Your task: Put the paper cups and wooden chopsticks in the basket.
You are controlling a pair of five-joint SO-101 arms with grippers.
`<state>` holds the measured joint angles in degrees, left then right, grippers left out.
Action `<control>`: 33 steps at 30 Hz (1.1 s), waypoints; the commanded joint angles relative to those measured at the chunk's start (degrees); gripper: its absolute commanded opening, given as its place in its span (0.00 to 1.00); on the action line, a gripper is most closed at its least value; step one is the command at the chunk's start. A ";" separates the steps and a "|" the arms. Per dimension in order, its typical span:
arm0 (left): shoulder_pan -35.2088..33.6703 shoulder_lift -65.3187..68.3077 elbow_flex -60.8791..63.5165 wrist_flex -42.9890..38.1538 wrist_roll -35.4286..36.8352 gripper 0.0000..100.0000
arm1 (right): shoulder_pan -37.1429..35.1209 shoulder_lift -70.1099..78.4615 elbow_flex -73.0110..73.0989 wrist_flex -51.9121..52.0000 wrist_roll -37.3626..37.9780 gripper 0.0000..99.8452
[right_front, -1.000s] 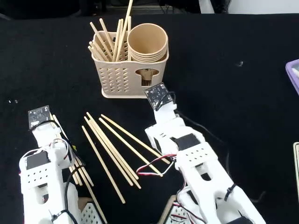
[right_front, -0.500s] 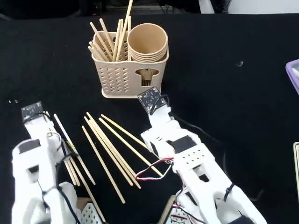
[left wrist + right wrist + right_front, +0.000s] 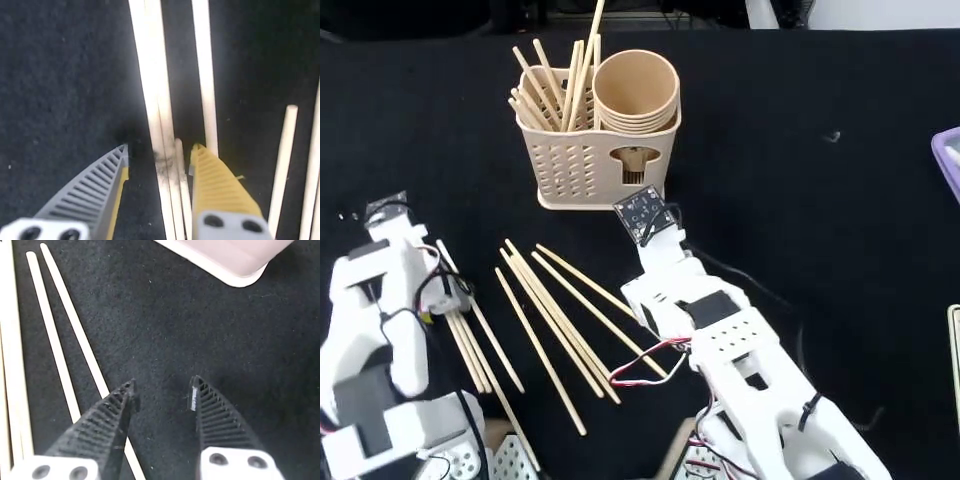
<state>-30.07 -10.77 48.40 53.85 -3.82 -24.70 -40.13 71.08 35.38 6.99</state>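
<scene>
High view: one basket (image 3: 582, 170), one cup stack (image 3: 636, 95), left gripper (image 3: 160, 148) and right gripper (image 3: 163, 383) agape, empty

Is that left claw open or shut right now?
Open: the left gripper has a gap between its fingers, with chopsticks lying in it.

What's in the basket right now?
Nested cups sit in one compartment, chopsticks stand in the other. The basket wall covers their lower parts and the bottom.
</scene>
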 commanded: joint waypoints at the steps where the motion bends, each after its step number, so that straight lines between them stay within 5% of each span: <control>1: 2.86 4.04 -9.36 -0.70 0.97 0.20 | -0.79 -1.80 -0.31 -1.49 -0.26 0.17; 13: 3.47 3.34 -25.27 12.13 0.62 0.20 | -0.79 -1.80 -0.13 -1.58 -0.18 0.17; 21: -0.48 11.25 -21.85 1.93 0.97 0.20 | -0.62 -1.80 0.04 -1.49 -0.18 0.17; 27: -1.63 16.88 -22.20 1.76 0.97 0.20 | -0.70 -1.80 -0.04 -1.58 -0.18 0.17; 33: 1.10 17.32 -21.58 1.85 1.05 0.02 | -0.70 -1.80 -0.04 -1.58 -0.18 0.17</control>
<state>-30.68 6.29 27.03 55.60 -3.30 -24.70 -40.13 71.43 35.38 6.99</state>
